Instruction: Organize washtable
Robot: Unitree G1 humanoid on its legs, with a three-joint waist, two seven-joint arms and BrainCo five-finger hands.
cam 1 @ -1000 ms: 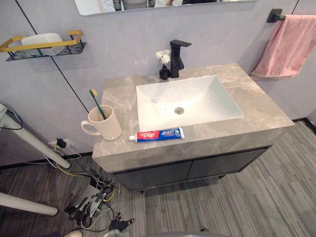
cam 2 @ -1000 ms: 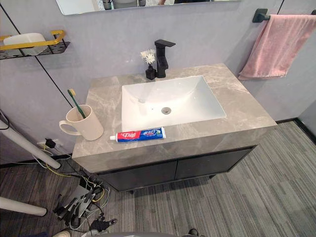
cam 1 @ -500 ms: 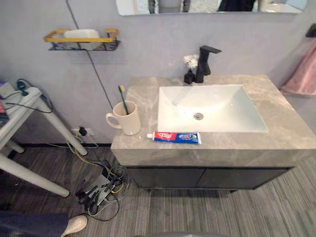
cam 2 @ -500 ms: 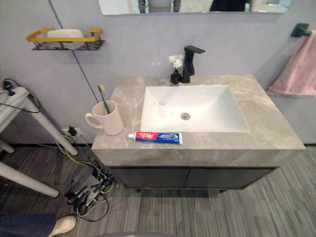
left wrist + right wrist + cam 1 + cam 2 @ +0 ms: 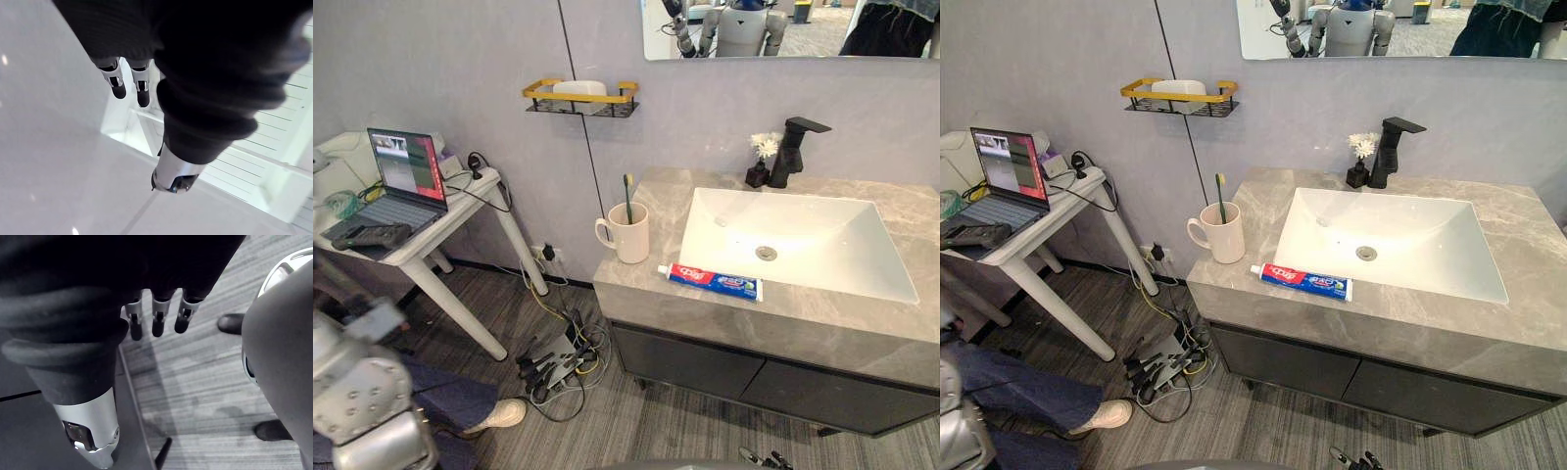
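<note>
Along the front edge of the grey marble counter (image 5: 822,323), the red-and-blue toothpaste tube (image 5: 710,281) lies lengthwise left-to-right, cap toward the cream mug (image 5: 630,235) holding a green toothbrush (image 5: 628,191), well apart from the left hand (image 5: 142,93) and the right hand (image 5: 157,320), both slack-fingered and empty; the right is judged nearer.

Stereo head pair over shared washtable (image 5: 822,328); wrist cameras close along fingers (image 5: 117,82).
</note>
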